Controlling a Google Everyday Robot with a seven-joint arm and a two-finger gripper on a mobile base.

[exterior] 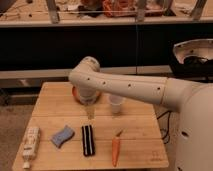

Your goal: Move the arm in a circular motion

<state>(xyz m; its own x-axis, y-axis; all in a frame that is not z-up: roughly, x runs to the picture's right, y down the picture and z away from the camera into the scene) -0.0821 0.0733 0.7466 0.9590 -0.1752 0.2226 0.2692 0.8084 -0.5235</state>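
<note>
While above the table (pixel 50 102), claw (pixel 90 112) at tip of arm (pixel 125 87).

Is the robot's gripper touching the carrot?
No, the carrot lies on the table near its front edge, while the gripper on the arm hangs farther back beside the white cup.

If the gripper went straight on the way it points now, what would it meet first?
The gripper hangs below the bend of the arm, pointing down at the table. It would probably meet bare wood first, just behind the black bar; depth is unclear, so the bar itself is possible.
</note>
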